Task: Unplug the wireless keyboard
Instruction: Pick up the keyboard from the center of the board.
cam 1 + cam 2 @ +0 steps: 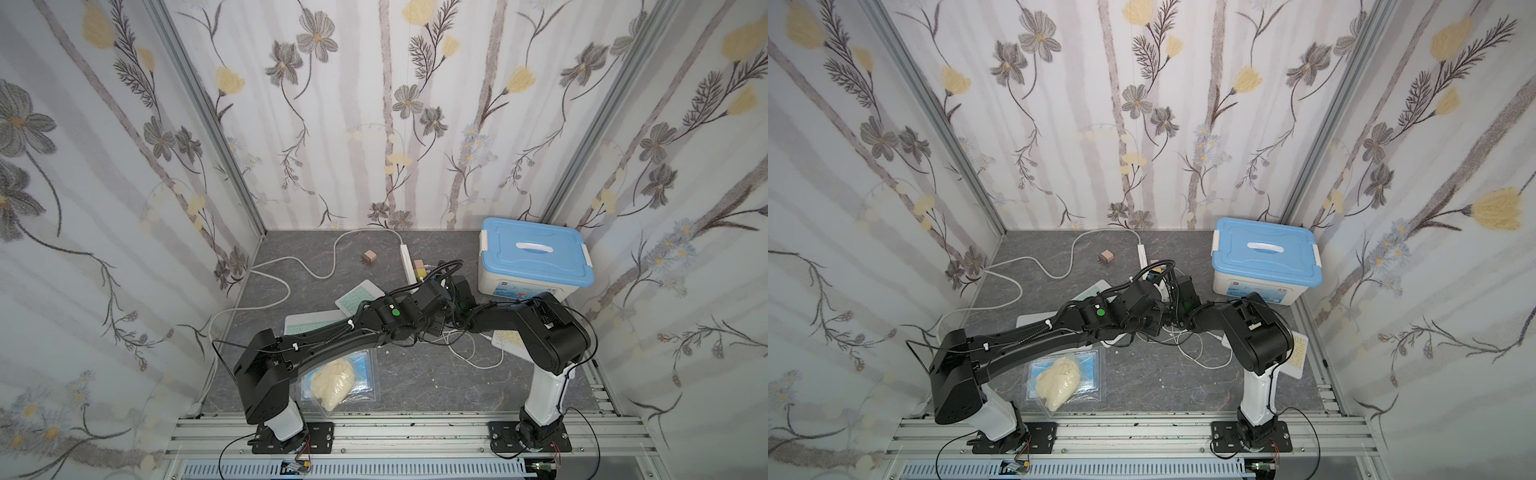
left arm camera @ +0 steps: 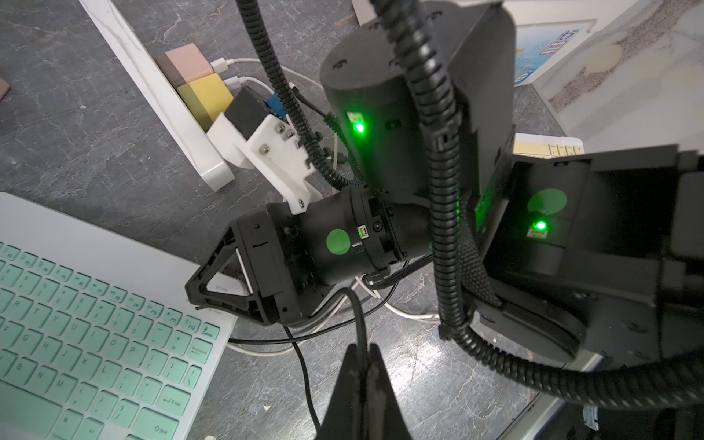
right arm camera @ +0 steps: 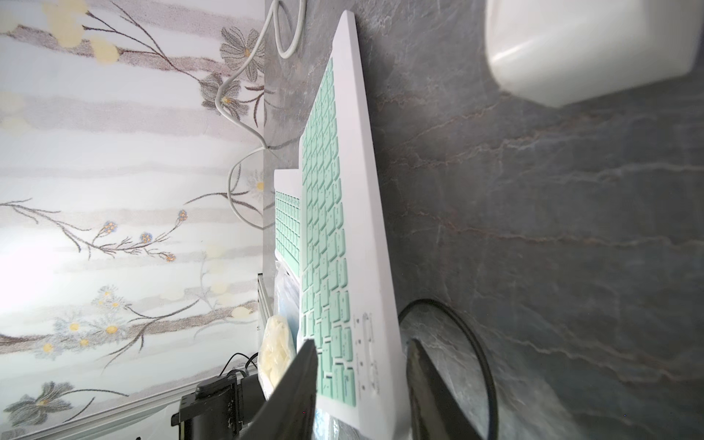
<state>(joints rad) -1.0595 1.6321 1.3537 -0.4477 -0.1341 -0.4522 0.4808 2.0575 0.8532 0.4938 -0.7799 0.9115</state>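
A white wireless keyboard with mint-green keys (image 2: 95,304) (image 3: 324,228) lies on the grey table (image 2: 76,133); it also shows in a top view (image 1: 357,297). My right gripper (image 3: 360,377) is open. One finger is over the keys at the keyboard's corner, the other beside its back edge. Whether they touch it I cannot tell. From the left wrist view this gripper (image 2: 190,289) sits at the corner by the ON/OFF switch. My left gripper (image 2: 364,350) is shut on a thin black cable (image 2: 356,316). White cables (image 2: 247,61) run from a pink charger (image 2: 186,63) and a yellow charger (image 2: 207,95) in a white power strip (image 2: 152,87).
A second mint keyboard (image 1: 309,326) lies nearer the front left and a yellow-keyed one (image 1: 509,340) under the right arm. A blue-lidded box (image 1: 536,257) stands at the back right. A plastic bag with something cream in it (image 1: 334,380) lies at the front. A loose pink charger (image 1: 369,255) lies at the back.
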